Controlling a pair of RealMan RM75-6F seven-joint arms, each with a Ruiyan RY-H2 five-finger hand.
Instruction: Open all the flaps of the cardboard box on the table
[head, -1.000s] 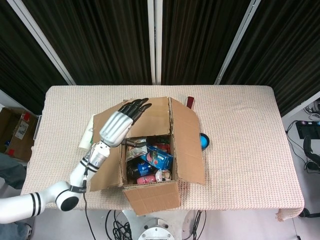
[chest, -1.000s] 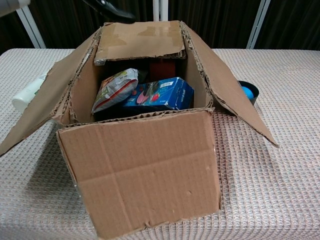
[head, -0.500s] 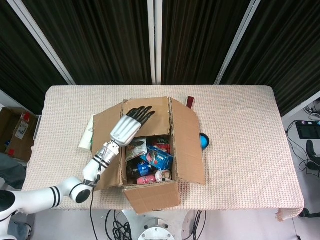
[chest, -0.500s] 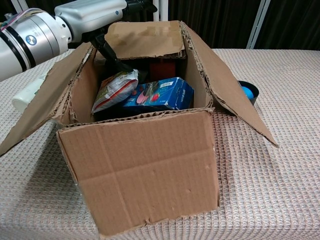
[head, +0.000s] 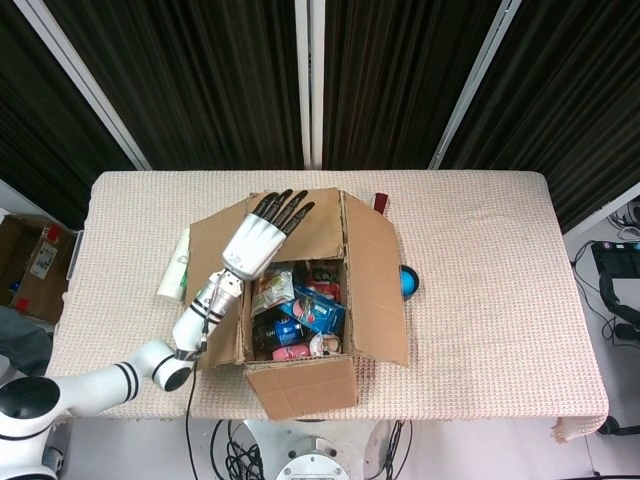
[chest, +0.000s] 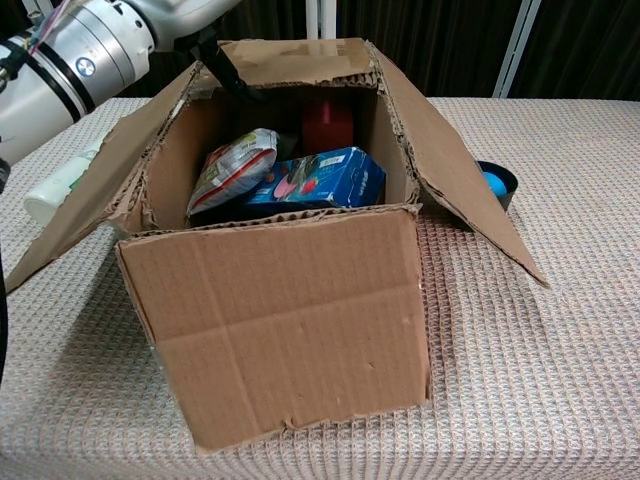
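Dark curtains behind; cloth-covered tabletop (head: 480, 260) carrying the cardboard box (head: 300, 300) at centre; near, left and right flaps folded out; far flap (head: 315, 225) at 12 o'clock only partly raised; left hand (head: 262, 238) against it, fingers spread, holding nothing; right hand unseen.

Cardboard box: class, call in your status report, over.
Left hand flat on far flap, fingers spread, gripping nothing. Right hand not in view. Cardboard box: near and side flaps folded out, far flap not yet folded back. Nothing blocking.
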